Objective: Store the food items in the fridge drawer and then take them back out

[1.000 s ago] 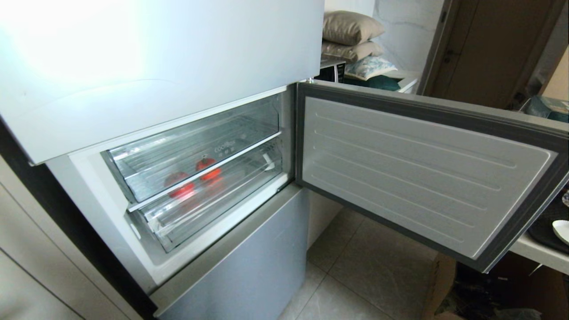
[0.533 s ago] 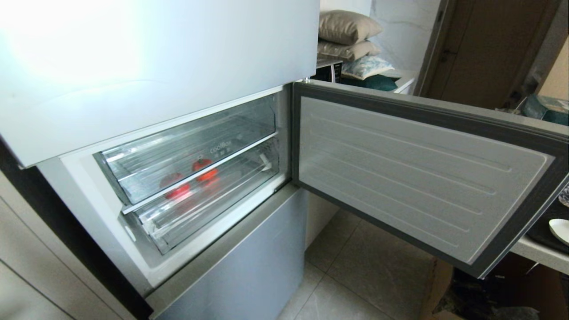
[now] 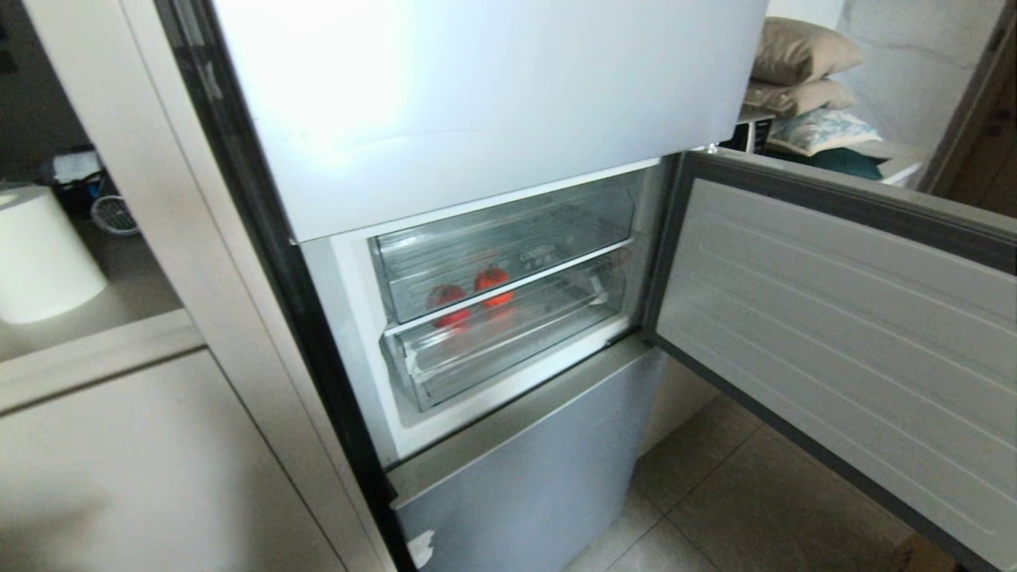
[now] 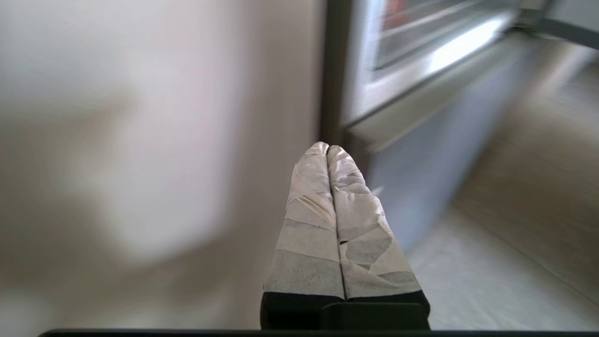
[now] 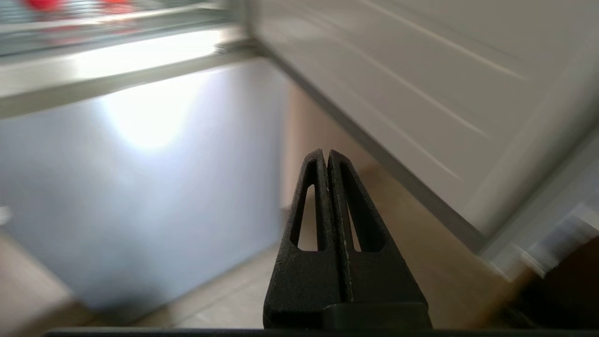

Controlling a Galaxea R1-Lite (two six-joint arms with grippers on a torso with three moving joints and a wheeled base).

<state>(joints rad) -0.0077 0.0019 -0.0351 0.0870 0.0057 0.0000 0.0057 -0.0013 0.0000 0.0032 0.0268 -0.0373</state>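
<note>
Pressing together with nothing between them, the fingers of the left gripper (image 4: pixel 328 150) and right gripper (image 5: pixel 326 153) hang low before the fridge, both out of the head view. Two orange-red fruits (image 3: pixel 493 286) lie behind the clear front of the fridge drawer (image 3: pixel 508 338), which sits pushed in. Storing looks done; closing the fridge door is left. The open fridge door (image 3: pixel 834 342) stands to the right, narrowing any approach from that side.
</note>
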